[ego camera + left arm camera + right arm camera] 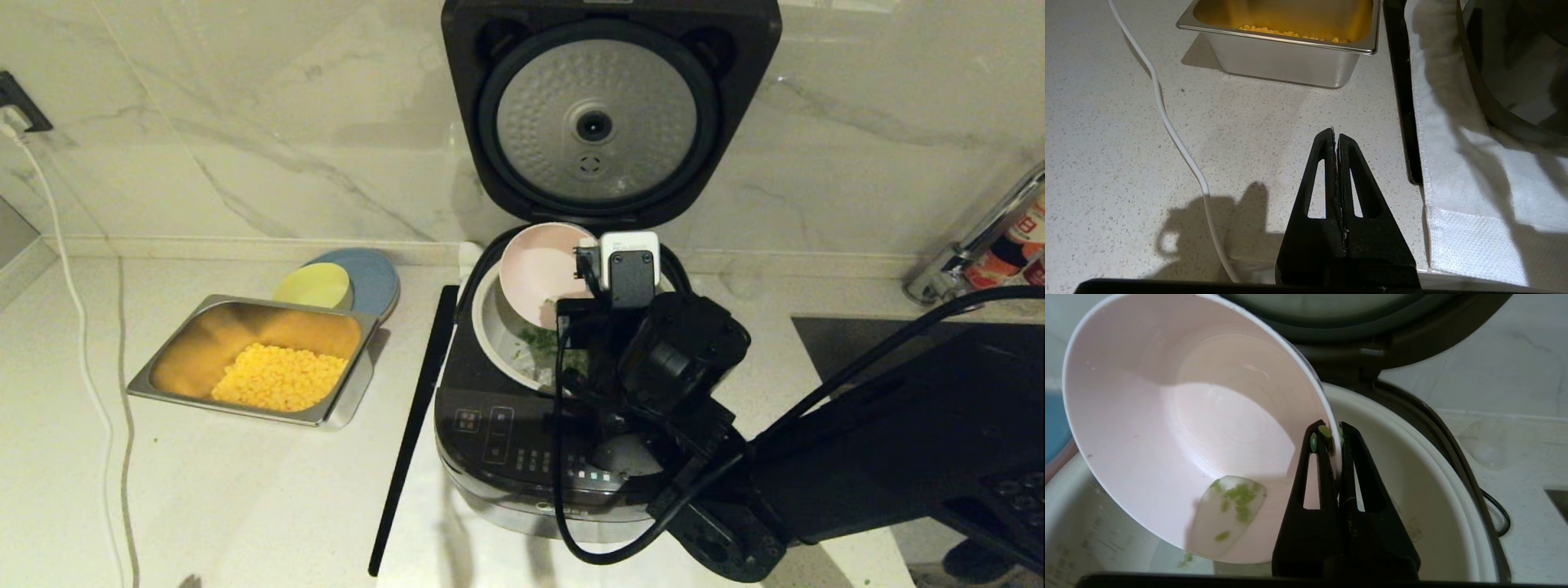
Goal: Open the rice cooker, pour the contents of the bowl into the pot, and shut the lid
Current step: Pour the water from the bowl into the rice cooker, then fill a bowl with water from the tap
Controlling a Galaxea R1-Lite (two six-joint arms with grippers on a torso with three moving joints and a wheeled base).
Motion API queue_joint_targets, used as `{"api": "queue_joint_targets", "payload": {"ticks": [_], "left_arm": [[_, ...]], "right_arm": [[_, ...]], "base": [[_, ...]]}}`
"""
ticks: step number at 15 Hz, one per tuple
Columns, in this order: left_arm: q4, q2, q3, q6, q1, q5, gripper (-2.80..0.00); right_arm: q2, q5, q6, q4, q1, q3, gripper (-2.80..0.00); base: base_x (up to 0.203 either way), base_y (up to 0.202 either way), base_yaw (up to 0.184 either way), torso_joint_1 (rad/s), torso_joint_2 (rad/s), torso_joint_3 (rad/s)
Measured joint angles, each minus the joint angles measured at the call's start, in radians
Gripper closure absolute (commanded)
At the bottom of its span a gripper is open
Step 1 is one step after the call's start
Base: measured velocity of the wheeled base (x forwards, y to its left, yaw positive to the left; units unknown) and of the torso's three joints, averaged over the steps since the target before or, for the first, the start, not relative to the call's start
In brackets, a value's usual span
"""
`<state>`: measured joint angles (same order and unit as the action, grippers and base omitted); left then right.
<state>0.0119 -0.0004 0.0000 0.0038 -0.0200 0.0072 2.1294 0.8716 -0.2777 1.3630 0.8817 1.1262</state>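
Note:
The black rice cooker (506,445) stands with its lid (608,114) raised against the wall, dimpled silver disc facing me. My right gripper (1334,430) is shut on the rim of the pale pink bowl (1180,416), one finger inside and one outside, holding it tipped steeply over the cream-white pot (1429,486). Green chopped contents (1237,496) slide down the bowl's low side, and more green bits (539,339) lie in the pot. In the head view the bowl (539,269) hangs over the pot's (490,322) back left. My left gripper (1336,136) is shut and empty above the counter.
A steel tray (351,392) with yellow corn kernels sits left of the cooker, with a yellow bowl (314,286) and blue plate (371,278) behind it. A white cable (90,359) runs down the left counter. The cooker rests on a white cloth (1457,163).

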Motion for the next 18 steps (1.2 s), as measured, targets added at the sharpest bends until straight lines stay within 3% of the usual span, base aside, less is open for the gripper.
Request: {"api": "queue_joint_targets", "payload": {"ticks": [5, 10, 13, 16, 18], "left_arm": [[0.0, 0.0, 0.0, 0.0, 0.0, 0.0, 0.0], [0.0, 0.0, 0.0, 0.0, 0.0, 0.0, 0.0], [0.0, 0.0, 0.0, 0.0, 0.0, 0.0, 0.0], [0.0, 0.0, 0.0, 0.0, 0.0, 0.0, 0.0], [0.0, 0.0, 0.0, 0.0, 0.0, 0.0, 0.0]], "right_arm": [[-0.141, 0.0, 0.048, -0.306, -0.009, 0.054, 0.0], [-0.294, -0.021, 0.258, -0.819, -0.016, 0.2, 0.0], [-0.375, -0.12, 0.455, -1.186, -0.036, 0.272, 0.0], [-0.472, -0.291, 0.634, -1.524, -0.086, 0.313, 0.0], [-0.542, -0.385, 0.693, -1.67, -0.139, 0.31, 0.0]], "base": [[0.0, 0.0, 0.0, 0.0, 0.0, 0.0], [0.0, 0.0, 0.0, 0.0, 0.0, 0.0], [0.0, 0.0, 0.0, 0.0, 0.0, 0.0], [0.0, 0.0, 0.0, 0.0, 0.0, 0.0], [0.0, 0.0, 0.0, 0.0, 0.0, 0.0]]}}
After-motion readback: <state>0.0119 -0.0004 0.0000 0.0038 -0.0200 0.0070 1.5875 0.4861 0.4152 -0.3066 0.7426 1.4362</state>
